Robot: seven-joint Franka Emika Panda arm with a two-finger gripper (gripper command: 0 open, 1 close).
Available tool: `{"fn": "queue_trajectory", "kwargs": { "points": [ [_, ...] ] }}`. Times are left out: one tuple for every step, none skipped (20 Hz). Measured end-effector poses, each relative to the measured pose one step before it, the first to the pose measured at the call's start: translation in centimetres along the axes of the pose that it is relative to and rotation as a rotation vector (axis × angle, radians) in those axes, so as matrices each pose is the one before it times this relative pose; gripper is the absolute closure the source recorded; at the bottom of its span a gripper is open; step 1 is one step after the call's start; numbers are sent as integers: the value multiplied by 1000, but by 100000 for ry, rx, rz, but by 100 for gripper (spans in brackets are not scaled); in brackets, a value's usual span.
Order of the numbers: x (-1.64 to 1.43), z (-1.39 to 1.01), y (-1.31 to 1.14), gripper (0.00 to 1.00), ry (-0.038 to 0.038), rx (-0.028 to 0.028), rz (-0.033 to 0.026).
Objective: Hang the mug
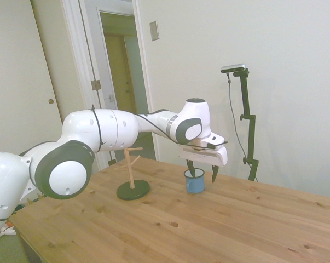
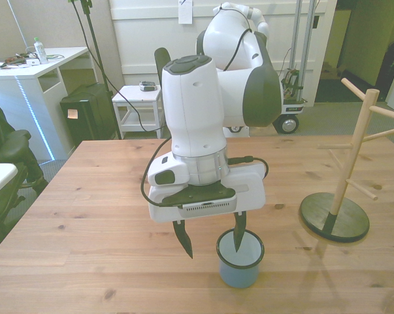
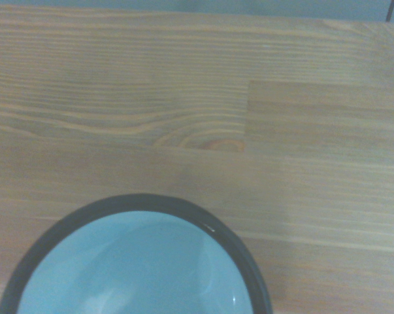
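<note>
Mug upright on the table, near the near edge in the front view, a little toward the front view's right of centre. Light blue outside, pale inside, thin dark rim. Handle visible in the side view, on the mug's picture-left side.

Gripper points straight down over the mug, fingers spread apart. One fingertip dips inside the mug's mouth, near the middle from left to right in the front view; whether it touches the wall cannot be told. The other finger hangs outside the mug, clear of it, tip above the table. Nothing is clamped between them. Side view agrees: one dark finger in the mug, the other outside it toward the picture's right.

Rack stands on the table to the front view's right of the mug, well apart from it: dark round base, bare wooden post, several pegs angled upward. In the side view the rack sits to the picture's left of the mug, with a gap between. No mug on any peg.

Wrist view: mug rim and pale interior close up, wood grain beyond.
</note>
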State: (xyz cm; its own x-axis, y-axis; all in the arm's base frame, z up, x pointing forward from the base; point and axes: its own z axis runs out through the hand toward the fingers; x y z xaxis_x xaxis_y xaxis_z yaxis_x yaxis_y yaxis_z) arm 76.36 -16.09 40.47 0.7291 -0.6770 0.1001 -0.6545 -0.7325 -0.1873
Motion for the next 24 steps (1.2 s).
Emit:
{"fn": "queue_trajectory", "kwargs": {
  "points": [
    [-35,155,-78,0,-32,1,-115],
    [-95,77,-184,0,-2,95,-257],
    [-109,19,-208,0,34,85,-269],
    [-99,-14,-197,100,25,71,-71],
    [-73,-68,-201,100,147,112,174],
    [10,-93,-104,100,275,57,175],
    [52,-28,-27,100,211,22,279],
    [80,28,18,100,185,-44,248],
    [115,64,118,100,187,-227,200],
    [125,89,135,100,174,-270,175],
    [88,96,68,100,105,-161,82],
    [55,83,15,100,70,-83,6],
    [45,108,-24,100,63,-28,-46],
    [23,147,-41,100,1,-43,-72],
    [-4,156,-33,100,-76,-81,-66],
    [1,98,-6,100,-60,-59,-21],
    [-2,33,2,100,-29,-22,0],
    [0,-15,-10,100,26,17,-11],
    [1,-32,-20,100,55,36,-25],
    [-22,-25,-57,100,41,41,-76],
    [-49,-14,-95,100,17,41,-107],
    [-48,-11,-105,100,91,79,-88],
    [-52,-16,-98,100,47,39,-100],
    [-40,-12,-77,100,58,7,-74]
  ]
}}
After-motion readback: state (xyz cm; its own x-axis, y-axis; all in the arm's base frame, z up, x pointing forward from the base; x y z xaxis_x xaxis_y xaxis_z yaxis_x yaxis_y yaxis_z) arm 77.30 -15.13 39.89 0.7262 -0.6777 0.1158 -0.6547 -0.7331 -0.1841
